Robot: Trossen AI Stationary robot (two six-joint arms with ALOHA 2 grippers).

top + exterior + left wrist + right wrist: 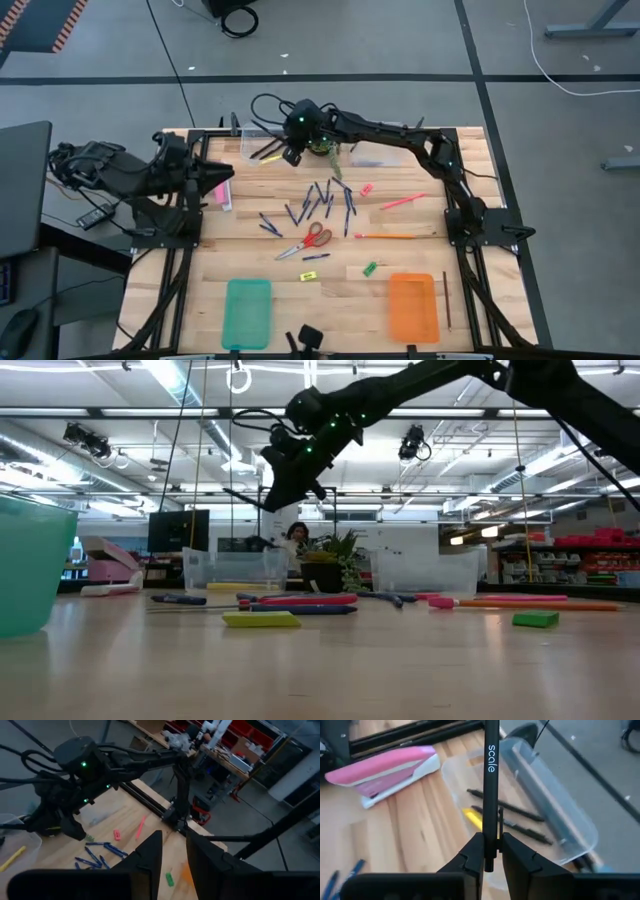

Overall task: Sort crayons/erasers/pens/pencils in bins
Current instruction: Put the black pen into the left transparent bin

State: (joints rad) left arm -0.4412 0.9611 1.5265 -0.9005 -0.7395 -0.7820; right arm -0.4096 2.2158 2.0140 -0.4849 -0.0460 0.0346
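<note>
While the right fingers [489,851] are closed on a black pen [491,790] with the word "scale" printed on it, this pen stands upright between them, above a clear bin [530,795]. Inside that bin lie thin black pens [507,810] and a yellow pencil [472,818]. Just beside the bin, a pink stapler [385,770] lies on the wooden surface [410,845].

From above, the right gripper [292,152] hangs over the far left bin [258,140], with its arm reaching in from the right side. A second clear bin [385,152] stands to the right, and a small plant [325,147] is between the two bins.

Toward the middle of the surface lies a loose group of blue pens [322,200], and red-handled scissors [308,241] are near them. To the right lie a long pink stick [402,201] and an orange pencil [385,237]. Small erasers are scattered: a pink one [366,188], a green one [370,268] and a yellow one [309,275]. At the near edge rest a teal tray [247,313] and an orange tray [413,307], well apart, and a dark pencil [446,300] lies just beside the orange one.

The left gripper [172,855] waits at the left side of the surface, holding nothing; its fingers [150,852] stand a little apart.
</note>
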